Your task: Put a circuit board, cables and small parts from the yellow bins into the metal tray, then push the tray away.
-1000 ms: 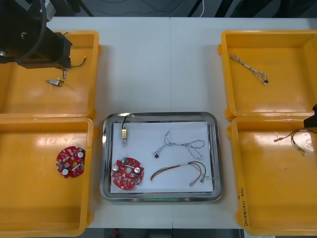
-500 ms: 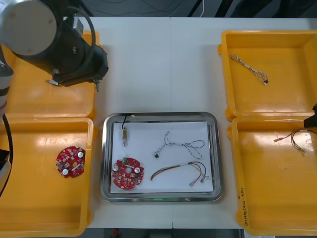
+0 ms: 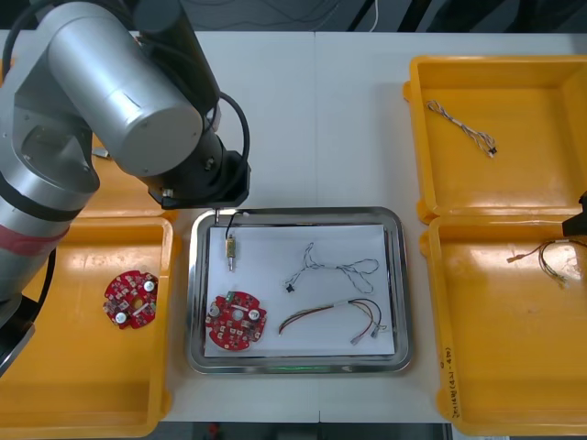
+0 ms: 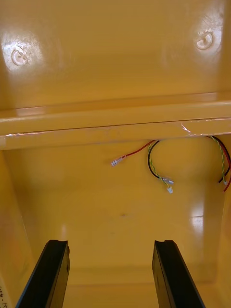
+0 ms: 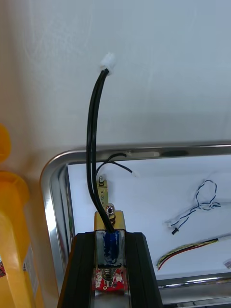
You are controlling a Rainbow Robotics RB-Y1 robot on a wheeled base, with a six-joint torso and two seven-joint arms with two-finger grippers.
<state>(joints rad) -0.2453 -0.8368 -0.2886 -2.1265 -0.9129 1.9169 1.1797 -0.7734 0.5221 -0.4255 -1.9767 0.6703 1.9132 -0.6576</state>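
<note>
The front view is pretty blocked on the left. The big left arm [image 3: 119,101] covers most of the far left yellow bin [image 3: 119,200] and hides its own fingers too.

The wrist view sorts that out. The left gripper [image 5: 109,237] has its fingers clamped on a small metal part [image 5: 109,225], a gold-ish plate with a blue body, at the far left corner of the metal tray [image 5: 168,152]. About half of it is buried between the fingers. A black cable [image 5: 89,144] arcs up from it to a white plug. There's something red underneath, maybe the circuit board [image 3: 237,321] in the tray, but I can't really tell.

Lying on the tray's white inside are another small part [image 3: 231,249], a blue and white cable [image 3: 335,270] and a red and yellow cable [image 3: 335,316]. A second board [image 3: 130,298] sits in the near left bin [image 3: 55,385].

The right gripper [image 4: 109,245] is over the near right bin [image 4: 120,226] with its fingers apart and nothing between them. In the front view it's cut off at the edge.
</note>
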